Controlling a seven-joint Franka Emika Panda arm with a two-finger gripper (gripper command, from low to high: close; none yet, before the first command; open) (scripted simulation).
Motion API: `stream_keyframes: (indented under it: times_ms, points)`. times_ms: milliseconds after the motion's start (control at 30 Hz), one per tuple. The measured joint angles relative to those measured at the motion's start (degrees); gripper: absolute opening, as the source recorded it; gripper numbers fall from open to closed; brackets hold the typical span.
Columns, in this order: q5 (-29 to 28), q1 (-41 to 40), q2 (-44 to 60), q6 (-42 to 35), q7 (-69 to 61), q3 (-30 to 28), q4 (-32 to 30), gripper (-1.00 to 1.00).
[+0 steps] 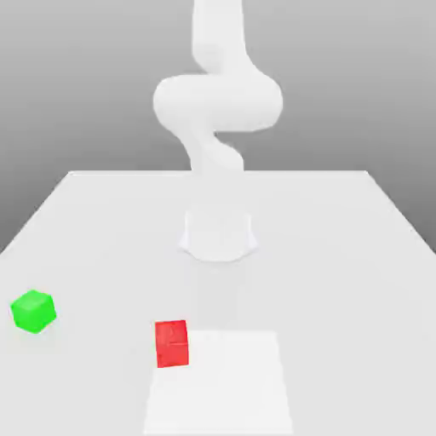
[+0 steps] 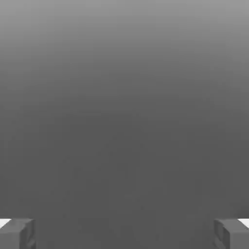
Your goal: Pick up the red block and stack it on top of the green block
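The red block (image 1: 171,343) rests on the white table (image 1: 341,255) near its front edge, slightly toward the exterior view's left of centre. Further toward the exterior view's left sits the green block (image 1: 33,311), turned a little and well apart from the red one. In the hand view my gripper (image 2: 124,233) is open: its two grey fingertips (image 2: 17,233) stand far apart with nothing between them, against a plain grey background. Neither block is touched.
The white arm (image 1: 217,102) rises from its base (image 1: 219,234) at the middle of the table. A paler square patch (image 1: 221,383) lies at the front edge, right beside the red block.
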Motion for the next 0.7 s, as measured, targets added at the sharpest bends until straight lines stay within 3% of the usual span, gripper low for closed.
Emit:
stream_keyframes:
  times_ms: [400, 567, 700]
  points:
    - [2.7, 3.0, 24.7, 15.8, -13.6, -9.1, -17.3, 0.0]
    - [-0.4, 1.5, 36.7, 23.9, -17.1, -10.8, -25.5, 0.0]
    - [0.3, 0.8, 43.1, 28.9, -19.0, -10.7, -26.6, 0.0]
